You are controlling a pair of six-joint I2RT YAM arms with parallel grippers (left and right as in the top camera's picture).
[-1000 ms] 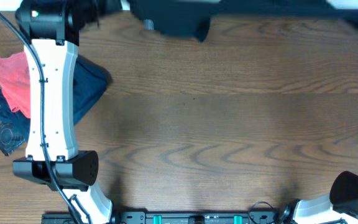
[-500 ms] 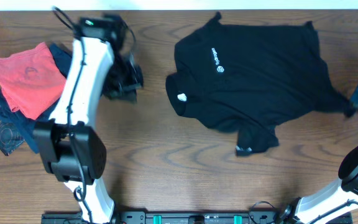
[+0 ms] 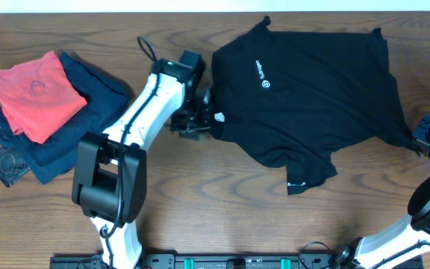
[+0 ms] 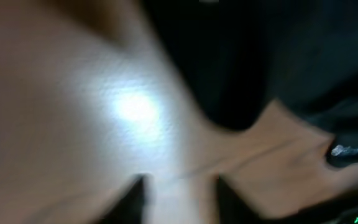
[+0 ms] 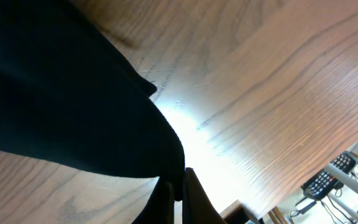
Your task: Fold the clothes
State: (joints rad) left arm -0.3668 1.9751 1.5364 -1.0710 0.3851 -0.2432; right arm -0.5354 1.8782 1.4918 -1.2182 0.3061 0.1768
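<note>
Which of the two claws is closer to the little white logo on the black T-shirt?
Left. The left gripper sits by the collar of the black T-shirt, a short way from the white logo; the right gripper pinches the shirt's far edge.

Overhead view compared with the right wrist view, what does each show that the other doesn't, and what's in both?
Only overhead: the whole black T-shirt spread out with its white logo, the coral-red garment and navy garment piled at the left, and the left claw by the collar. Only right wrist: the right claw up close, closed on the shirt's edge, and a remote-like device past the table edge. Both: the shirt and the wooden table.
</note>
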